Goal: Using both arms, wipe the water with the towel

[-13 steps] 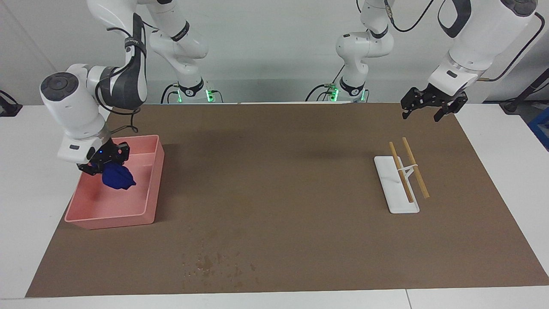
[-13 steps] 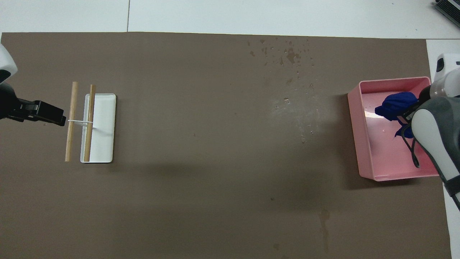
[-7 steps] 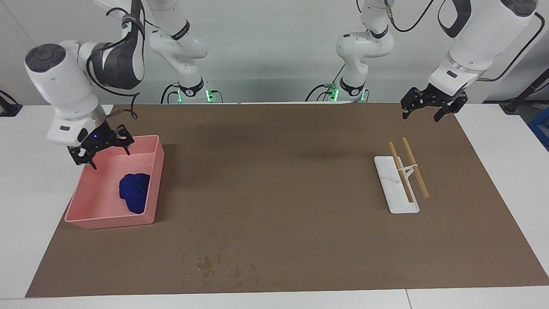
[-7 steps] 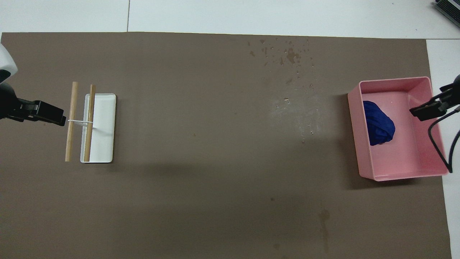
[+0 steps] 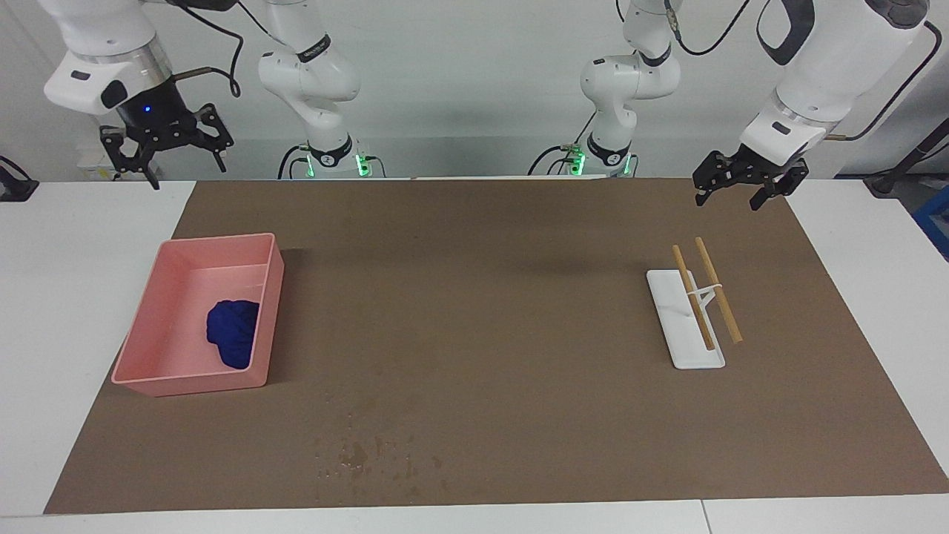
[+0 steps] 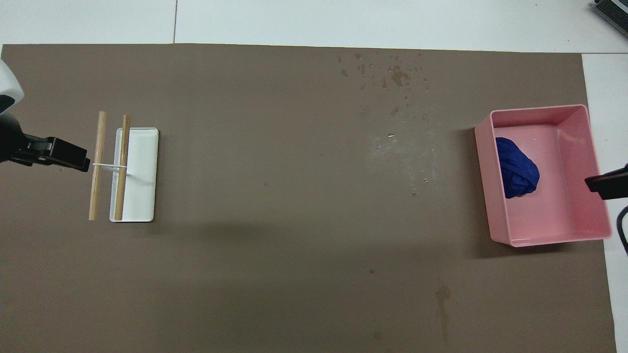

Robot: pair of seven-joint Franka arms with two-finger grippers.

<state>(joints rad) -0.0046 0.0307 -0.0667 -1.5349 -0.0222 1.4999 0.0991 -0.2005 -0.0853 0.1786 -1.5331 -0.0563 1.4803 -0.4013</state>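
Pink tray [image 5: 268, 276] holds blue towel [image 5: 233, 331]; water [image 5: 363, 451] specks on brown mat [image 5: 489, 311]; right hand [image 5: 164, 143], left hand [image 5: 744, 180] both wide, empty

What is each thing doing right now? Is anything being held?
towel: bunched up, lying in the pink tray, not held
pink tray: flat on the mat, holds only the towel
water: specks left on the mat, unwiped
white rack: flat, two wooden sticks across it
left tool: open, empty, raised
right tool: open, empty, raised
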